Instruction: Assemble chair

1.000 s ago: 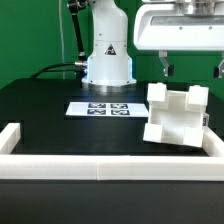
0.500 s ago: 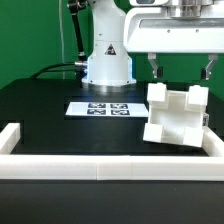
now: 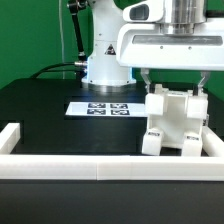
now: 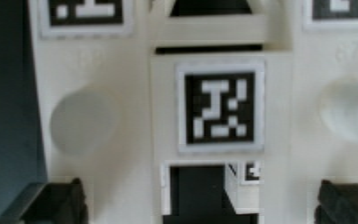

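The robot's gripper [image 3: 175,84] hangs at the exterior view's right with its jaws spread wide. One dark finger [image 3: 146,79] comes down over the left upper corner of the chair [image 3: 172,122], and the other comes down over its right upper corner. Whether either finger touches the white plastic cannot be told, and nothing is pinched.

In the wrist view the chair fills almost the whole picture. A black-and-white square tag [image 4: 218,103] sits on its middle panel, and the two dark fingertips [image 4: 51,203] show at the edges, well apart.

The chair is a chunky white block of joined pieces. It rests on the black table [image 3: 45,112] at the exterior view's right, toward the near side, just behind the long white wall [image 3: 90,166] that borders the near edge.

To the chair's left in the exterior view, the marker board [image 3: 100,107] lies flat on the table. Farther back stands the arm's white base [image 3: 107,62], against a green backdrop [image 3: 30,35].
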`<state>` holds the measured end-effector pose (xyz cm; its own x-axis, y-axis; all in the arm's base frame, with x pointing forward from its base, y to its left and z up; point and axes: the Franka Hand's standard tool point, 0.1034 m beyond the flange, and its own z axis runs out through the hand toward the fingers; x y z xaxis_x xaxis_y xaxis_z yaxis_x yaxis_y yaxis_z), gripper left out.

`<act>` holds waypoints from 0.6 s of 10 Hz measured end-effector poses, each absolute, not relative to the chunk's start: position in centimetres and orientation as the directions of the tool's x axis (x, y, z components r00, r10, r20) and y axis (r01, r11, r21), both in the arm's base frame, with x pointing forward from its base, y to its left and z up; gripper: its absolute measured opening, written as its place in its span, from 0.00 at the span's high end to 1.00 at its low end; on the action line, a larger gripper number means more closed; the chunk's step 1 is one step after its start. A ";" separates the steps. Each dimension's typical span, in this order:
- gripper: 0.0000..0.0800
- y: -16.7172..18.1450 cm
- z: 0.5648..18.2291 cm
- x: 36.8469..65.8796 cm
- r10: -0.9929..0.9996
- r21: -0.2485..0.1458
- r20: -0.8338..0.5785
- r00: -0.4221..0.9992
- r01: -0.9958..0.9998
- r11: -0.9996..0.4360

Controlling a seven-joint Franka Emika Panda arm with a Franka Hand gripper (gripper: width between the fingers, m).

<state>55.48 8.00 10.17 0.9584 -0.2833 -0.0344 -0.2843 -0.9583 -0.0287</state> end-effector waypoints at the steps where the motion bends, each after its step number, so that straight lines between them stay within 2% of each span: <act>1: 0.19 8.0 9.9 56.1 -0.278 -0.027 -0.027 0.960 -0.279 -0.960; 4: 0.19 7.8 9.9 58.6 -0.268 -0.030 0.005 0.963 -0.268 -0.963; 6: 0.19 7.7 9.9 59.2 -0.270 -0.035 0.032 0.962 -0.269 -0.962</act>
